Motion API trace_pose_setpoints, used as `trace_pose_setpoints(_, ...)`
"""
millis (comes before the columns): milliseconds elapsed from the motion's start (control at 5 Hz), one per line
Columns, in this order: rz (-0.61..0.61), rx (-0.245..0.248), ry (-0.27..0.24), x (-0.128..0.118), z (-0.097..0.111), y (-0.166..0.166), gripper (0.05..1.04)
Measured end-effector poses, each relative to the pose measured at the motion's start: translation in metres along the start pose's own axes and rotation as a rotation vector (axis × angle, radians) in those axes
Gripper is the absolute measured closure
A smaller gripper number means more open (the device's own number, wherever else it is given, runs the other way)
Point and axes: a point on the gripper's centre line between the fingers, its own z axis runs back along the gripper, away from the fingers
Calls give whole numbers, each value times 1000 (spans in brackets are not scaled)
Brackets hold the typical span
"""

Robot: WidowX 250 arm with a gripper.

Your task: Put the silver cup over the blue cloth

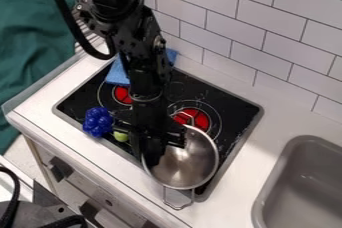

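Note:
My gripper (157, 144) hangs down at the left rim of the silver cup, partly overlapping its inside; whether it holds the rim is unclear. The silver cup (190, 164) is a wide metal pot with two wire handles, standing at the stove's front right corner with its opening up. Behind the arm, at the back left of the stove, lies the blue cloth (117, 73), its middle hidden by the arm.
A dark blue bumpy toy (98, 121) sits at the stove's front left edge, with a green round thing (120, 136) beside it. The black stovetop (234, 109) has red burner spots. To the right is a grey sink (300, 187); a tiled wall stands behind.

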Motion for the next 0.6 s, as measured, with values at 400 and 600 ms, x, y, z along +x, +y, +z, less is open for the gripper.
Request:
trace_pose_setpoints(400,-34,13,-33,9,18,-15,1015)
trace_pose_setpoints(600,-26,34,-66,25,33,-16,1029)
